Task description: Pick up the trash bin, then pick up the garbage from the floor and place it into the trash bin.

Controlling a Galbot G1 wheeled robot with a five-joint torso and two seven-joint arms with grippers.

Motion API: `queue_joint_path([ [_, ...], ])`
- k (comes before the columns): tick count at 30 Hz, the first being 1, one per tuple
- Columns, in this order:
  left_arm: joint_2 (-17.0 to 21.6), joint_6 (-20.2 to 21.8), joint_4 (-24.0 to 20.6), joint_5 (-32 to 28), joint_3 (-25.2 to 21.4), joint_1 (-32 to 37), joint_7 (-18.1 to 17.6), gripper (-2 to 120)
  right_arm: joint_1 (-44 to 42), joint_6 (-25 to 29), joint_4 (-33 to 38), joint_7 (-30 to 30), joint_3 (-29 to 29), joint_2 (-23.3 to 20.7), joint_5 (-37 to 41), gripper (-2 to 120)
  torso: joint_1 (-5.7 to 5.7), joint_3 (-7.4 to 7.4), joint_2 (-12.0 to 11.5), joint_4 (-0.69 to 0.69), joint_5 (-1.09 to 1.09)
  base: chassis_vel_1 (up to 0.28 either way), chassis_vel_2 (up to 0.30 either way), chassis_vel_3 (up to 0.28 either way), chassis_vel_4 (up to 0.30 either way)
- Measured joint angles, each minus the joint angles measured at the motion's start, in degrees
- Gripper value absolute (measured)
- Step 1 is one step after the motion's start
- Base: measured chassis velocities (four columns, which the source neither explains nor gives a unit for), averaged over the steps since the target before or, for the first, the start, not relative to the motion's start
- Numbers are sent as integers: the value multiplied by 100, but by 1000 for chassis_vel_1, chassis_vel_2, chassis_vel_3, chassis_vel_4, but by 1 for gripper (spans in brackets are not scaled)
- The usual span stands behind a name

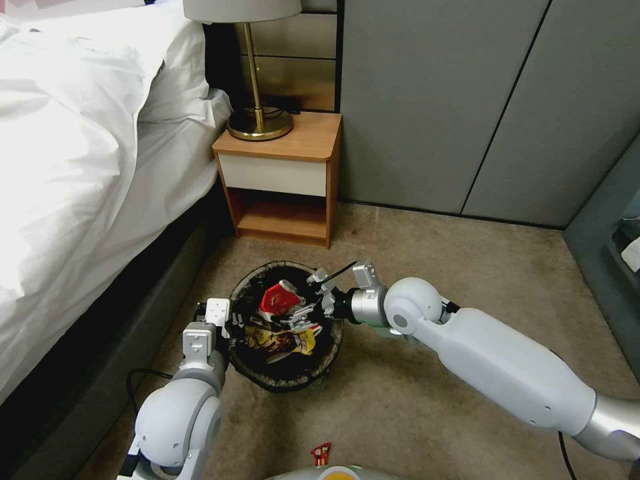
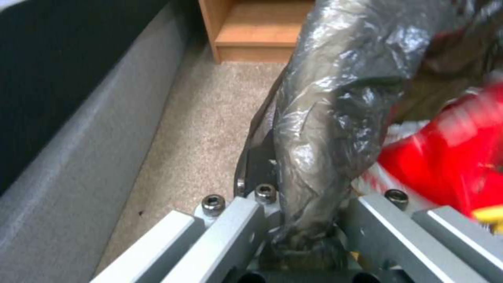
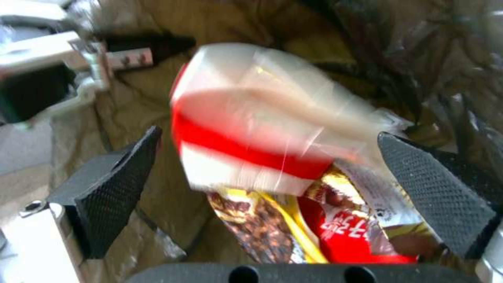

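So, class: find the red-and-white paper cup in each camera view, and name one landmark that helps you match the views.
Head view: the red-and-white cup lies inside the trash bin, just off the open right gripper.
Left wrist view: blurred red at the right edge, beyond the bag-covered rim that the left gripper clamps.
Right wrist view: centre, between the gripper's pads.
Shared landmark: the dark bin bag.

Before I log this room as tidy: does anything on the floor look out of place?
Yes. A small red wrapper lies on the carpet apart from the trash bin, close to the robot's base. The other litter sits inside the bin.
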Motion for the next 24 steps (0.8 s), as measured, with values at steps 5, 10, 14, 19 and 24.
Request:
queue_joint_path([
  [5, 9, 8, -6, -27, 3, -10, -27, 0, -171, 67, 475, 79, 591, -161, -60, 100, 0, 0, 0, 1, -1, 0, 0, 0, 0],
  [10, 24, 18, -60, -108, 10, -20, -75, 0, -504, 33, 1204, 577, 1709, -349, -73, 100, 0, 0, 0, -2, 0, 0, 0, 0, 0],
  [14, 37, 22, -89, -136, 9, -17, -89, 0, -707, 126, 1600, 889, 2272, -448, -128, 100, 0, 0, 0, 0, 0, 0, 0, 0, 0],
  [19, 34, 22, -89, -130, 5, -10, -92, 0, -1327, 241, 2184, 1054, 3309, -486, -225, 100, 0, 0, 0, -1, 1, 0, 0, 0, 0],
  [24, 45, 22, -94, -126, -16, 17, -91, 0, -1837, 344, 2627, 1049, 3998, -470, -306, 100, 0, 0, 0, 2, 0, 0, 0, 0, 0],
])
